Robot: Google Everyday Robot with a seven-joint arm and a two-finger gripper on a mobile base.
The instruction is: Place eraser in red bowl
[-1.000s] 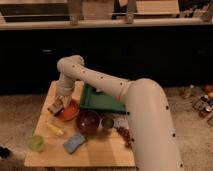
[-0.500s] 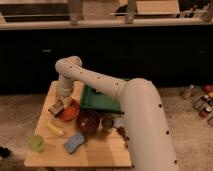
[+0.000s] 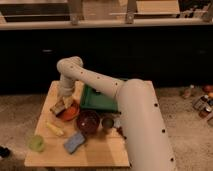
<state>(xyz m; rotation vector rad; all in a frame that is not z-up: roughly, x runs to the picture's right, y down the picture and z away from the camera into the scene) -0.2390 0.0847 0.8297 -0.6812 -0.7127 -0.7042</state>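
My hand (image 3: 62, 103) is low over the table (image 3: 100, 150), at the red bowl's (image 3: 70, 114) far-left rim.
The eraser (image 3: 57, 106) sits at my hand; I can't tell its grip.

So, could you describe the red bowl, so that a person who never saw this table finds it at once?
Start at the wooden table and its green tray. Just left of the tray, under the gripper, sits the red bowl. It is bright orange-red, unlike the dark maroon bowl beside it to the right.
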